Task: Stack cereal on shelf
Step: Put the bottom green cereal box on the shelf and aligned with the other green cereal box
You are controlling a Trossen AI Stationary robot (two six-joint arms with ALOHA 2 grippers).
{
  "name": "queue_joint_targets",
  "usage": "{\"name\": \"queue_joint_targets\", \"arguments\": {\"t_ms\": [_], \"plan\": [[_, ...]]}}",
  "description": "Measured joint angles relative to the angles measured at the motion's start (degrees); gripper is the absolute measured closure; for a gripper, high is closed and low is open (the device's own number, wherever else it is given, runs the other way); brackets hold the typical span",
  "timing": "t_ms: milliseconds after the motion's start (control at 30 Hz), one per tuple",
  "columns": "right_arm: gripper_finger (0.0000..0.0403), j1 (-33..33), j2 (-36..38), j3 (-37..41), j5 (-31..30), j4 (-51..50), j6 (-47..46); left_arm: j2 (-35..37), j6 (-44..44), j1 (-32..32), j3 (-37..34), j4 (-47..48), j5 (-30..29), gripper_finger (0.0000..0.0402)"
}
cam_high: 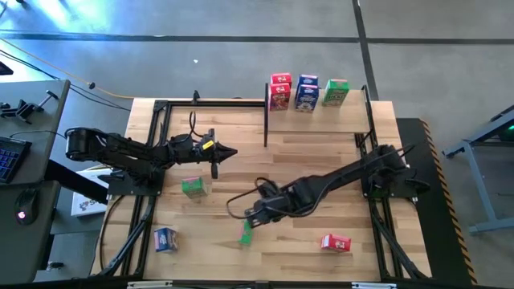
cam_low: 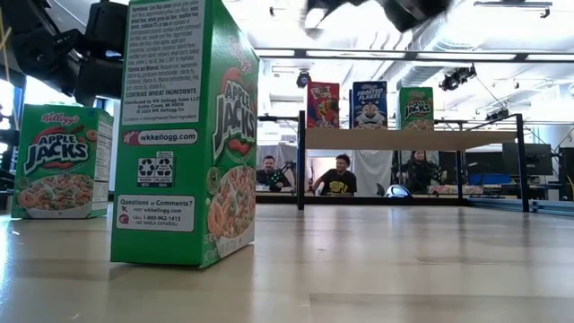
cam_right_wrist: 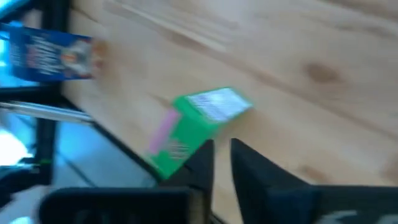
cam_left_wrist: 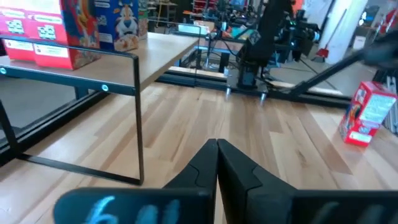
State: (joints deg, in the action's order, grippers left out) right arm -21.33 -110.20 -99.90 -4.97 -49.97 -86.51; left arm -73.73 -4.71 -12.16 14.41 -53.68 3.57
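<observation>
My right claw (cam_high: 250, 218) hangs nearly pressed together, empty, just above the upright green cereal box (cam_high: 246, 233) near the table's (cam_high: 321, 160) front edge. Descending this narrow, I'd likely knock it over or off the edge. My left claw (cam_high: 230, 152), pressed together, waits near the shelf (cam_high: 353, 108), with three boxes already there.

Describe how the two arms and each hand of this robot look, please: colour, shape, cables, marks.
Both arms are dark, jointed and slim. The left hand tapers to a point and carries a yellow mark behind it. The right hand has a black cable looping beside it. In the wrist views the fingers are matte black wedges.
</observation>
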Motion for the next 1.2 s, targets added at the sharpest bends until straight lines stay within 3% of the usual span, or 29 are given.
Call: {"name": "queue_joint_targets", "arguments": {"t_ms": [167,367,500,667,800,1200], "plan": [[0.0289,-0.92,-5.52,-6.33,-0.82,4.15,-3.86,0.02,-0.68,0.34,0.05,0.02,0.01,0.0401],[0.0161,-1.5,-13.55,-15.68,-0.77,2.14,-11.37,0.02,-0.55,1.55,0.05,0.2,0.11,0.0401],[0.0103,-1.68,-18.53,-24.01,-0.58,-3.6,-14.24,0.02,0.34,1.87,0.05,0.29,0.22,0.0401],[0.0084,-1.85,-24.54,-35.34,-0.6,-15.3,-16.17,0.02,0.89,1.87,0.05,0.29,0.76,0.0401],[0.0084,-1.9,-23.29,-31.9,-1.41,-11.4,-18.08,0.02,1.41,1.87,0.05,0.28,1.7,0.0401],[0.0084,-1.96,-23.09,-35.06,-5.64,-14.16,-16.51,0.0,2.02,1.87,0.05,0.23,4.07,0.0401]]}}
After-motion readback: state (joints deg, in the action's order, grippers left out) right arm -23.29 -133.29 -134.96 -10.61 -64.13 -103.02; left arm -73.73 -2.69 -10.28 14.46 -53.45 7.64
